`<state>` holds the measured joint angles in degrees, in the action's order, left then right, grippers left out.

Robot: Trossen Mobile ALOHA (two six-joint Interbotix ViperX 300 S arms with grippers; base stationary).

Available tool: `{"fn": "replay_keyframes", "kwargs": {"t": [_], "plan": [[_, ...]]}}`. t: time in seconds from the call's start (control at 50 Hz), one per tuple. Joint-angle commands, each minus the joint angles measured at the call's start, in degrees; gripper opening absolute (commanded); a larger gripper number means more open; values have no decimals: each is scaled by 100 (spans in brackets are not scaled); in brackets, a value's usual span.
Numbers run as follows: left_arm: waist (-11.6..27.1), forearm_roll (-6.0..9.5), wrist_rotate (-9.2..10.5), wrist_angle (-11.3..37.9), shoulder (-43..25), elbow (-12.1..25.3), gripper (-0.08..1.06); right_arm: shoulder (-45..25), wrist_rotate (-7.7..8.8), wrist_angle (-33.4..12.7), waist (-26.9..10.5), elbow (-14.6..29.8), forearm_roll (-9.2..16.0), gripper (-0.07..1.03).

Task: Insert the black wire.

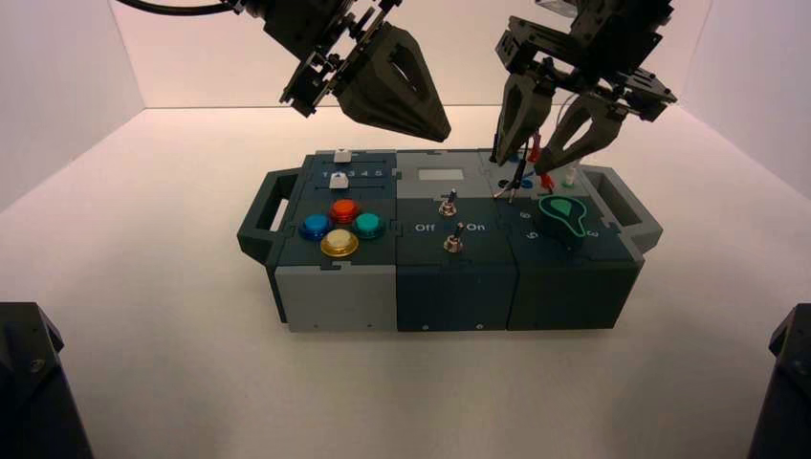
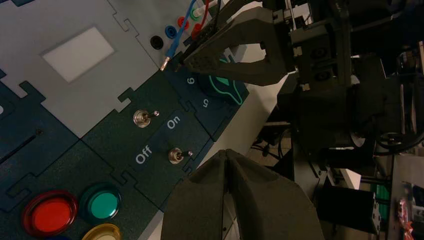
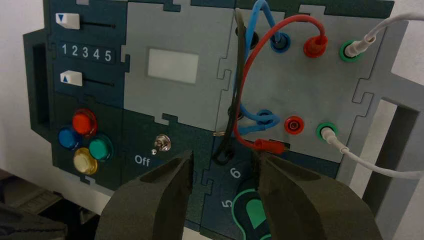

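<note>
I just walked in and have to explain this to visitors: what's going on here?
The robot's right end effector is open over the box's right side, around the near part of the black wire, without visibly gripping it. That wire's near end looks unplugged. The left end effector waits, empty, above the box.

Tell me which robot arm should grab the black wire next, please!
Probably the right arm. Its claw is open and close to the black wire. The left claw is shut and farther from the wire.
</note>
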<state>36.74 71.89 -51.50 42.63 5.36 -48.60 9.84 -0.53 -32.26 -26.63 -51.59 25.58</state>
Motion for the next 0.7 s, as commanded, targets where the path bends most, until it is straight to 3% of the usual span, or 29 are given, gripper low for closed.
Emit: {"fn": "replay_keyframes", "kwargs": {"t": [0.02,0.28,0.7], "plan": [[18,35,0,18,70,53,-3,-18,9,18,-18,149,26,56],[18,35,0,44,79,44,-3,-62,35,44,-26,193,0,41],[18,35,-9,53,79,44,-3,-70,53,44,-18,185,-9,39]]}}
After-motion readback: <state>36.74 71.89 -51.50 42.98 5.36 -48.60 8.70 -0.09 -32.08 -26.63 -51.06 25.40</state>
